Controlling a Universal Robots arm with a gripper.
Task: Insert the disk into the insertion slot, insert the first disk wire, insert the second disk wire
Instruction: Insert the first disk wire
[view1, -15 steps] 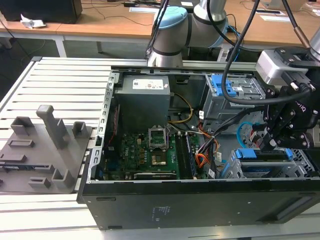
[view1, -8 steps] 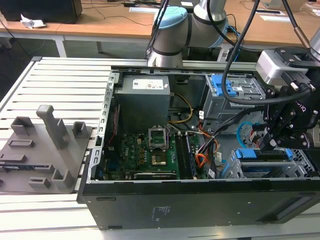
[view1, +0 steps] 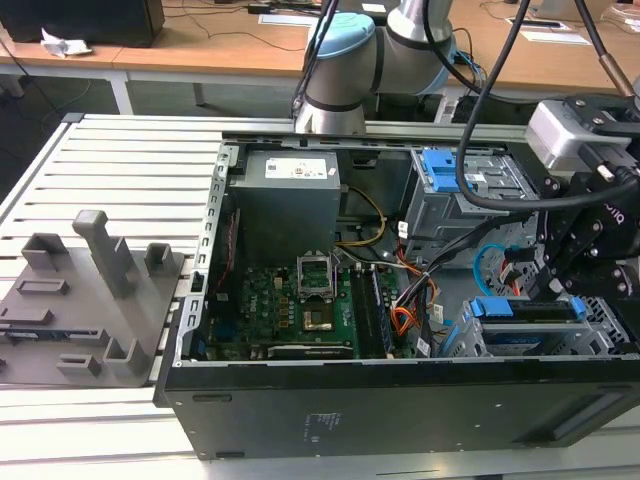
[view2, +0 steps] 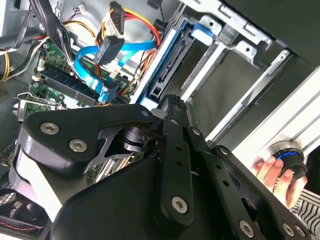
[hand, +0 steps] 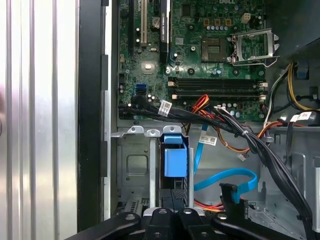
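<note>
Though I cannot tell whether the black gripper (hand: 173, 215) at the cage pinches it, the flat disk in its bright blue plastic carrier (hand: 173, 161) sits inside the low grey sheet-metal drive cage (hand: 131, 165); a flat light-blue cable (hand: 227, 177) loops beside that cage.

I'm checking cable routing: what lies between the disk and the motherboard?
In the first wrist view, a black cable bundle crosses between the disk and the motherboard.

disk (hand: 174, 161): one end covered by gripper (hand: 172, 222)
second disk wire (hand: 225, 178): one end lost under black cable bundle (hand: 240, 132)
hand (view2: 271, 172): partly hidden behind gripper
</note>
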